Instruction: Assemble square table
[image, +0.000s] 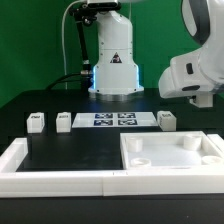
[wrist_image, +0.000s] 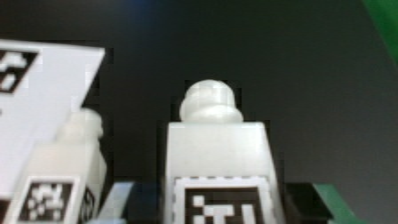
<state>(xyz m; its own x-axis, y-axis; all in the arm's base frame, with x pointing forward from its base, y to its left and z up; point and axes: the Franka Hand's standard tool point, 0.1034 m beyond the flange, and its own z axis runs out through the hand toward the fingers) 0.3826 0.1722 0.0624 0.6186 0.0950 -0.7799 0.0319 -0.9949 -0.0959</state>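
In the wrist view a white leg (wrist_image: 217, 150), with a rounded peg on top and a tag on its face, stands between my gripper's (wrist_image: 228, 202) fingers, which are shut on it. A second tagged leg (wrist_image: 71, 160) lies close beside it. In the exterior view the hand (image: 196, 92) hangs at the right, above the table, and its fingertips are hidden. Three legs (image: 37, 122) (image: 64, 120) (image: 166, 120) lie in a row on the black surface. The square tabletop (image: 170, 158), rim up, lies at the front right.
The marker board (image: 110, 120) lies between the legs in front of the robot base (image: 115, 70). A long white rim (image: 55, 170) borders the black surface at the front and the exterior view's left. A flat white tagged surface (wrist_image: 45, 90) shows in the wrist view.
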